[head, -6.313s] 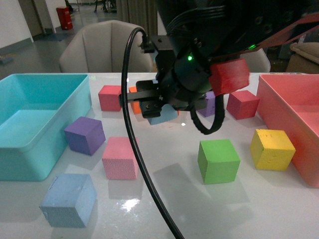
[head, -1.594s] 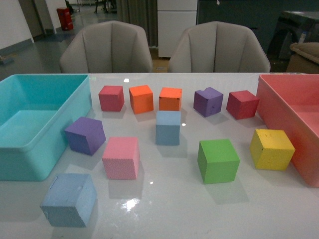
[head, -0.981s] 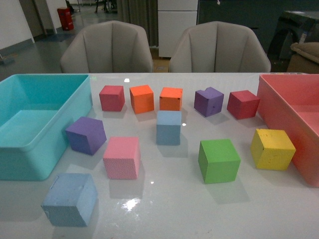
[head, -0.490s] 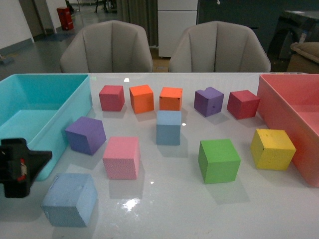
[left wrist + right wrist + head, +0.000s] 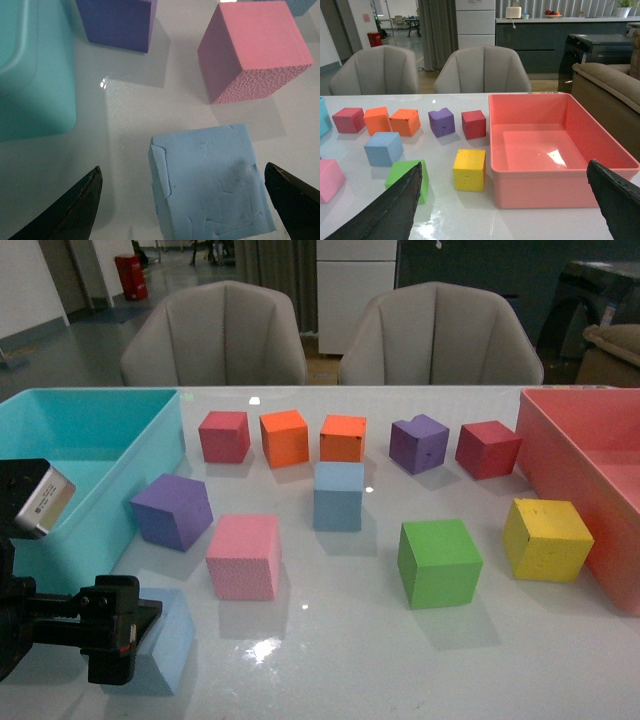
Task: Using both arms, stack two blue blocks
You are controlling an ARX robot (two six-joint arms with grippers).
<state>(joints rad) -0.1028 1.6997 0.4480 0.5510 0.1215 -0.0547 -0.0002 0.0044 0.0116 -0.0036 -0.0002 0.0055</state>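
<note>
At the near left of the bench [image 5: 360, 670], one blue block [image 5: 210, 182] sits flat on the surface, just in front of the turquoise bin [image 5: 90, 405] and near the pink cube [image 5: 243, 556] and a purple cube [image 5: 172, 510]. Over this block hangs the left gripper [image 5: 183, 205], its fingers [image 5: 80, 205] spread wide, one on either side, with a visible gap to each face; no contact observed. From the front, the black gripper head covers the block's left part. Mid-bench stands the second blue block [image 5: 339, 496], upright, well apart from the first and just in front of the orange cubes [image 5: 313, 438]. Neither block rests on the other. Elsewhere, the right gripper [image 5: 505, 205] faces the pink bin [image 5: 560, 192] and the cubes from a distance, its fingers [image 5: 612, 200] likewise wide and holding nothing.
</note>
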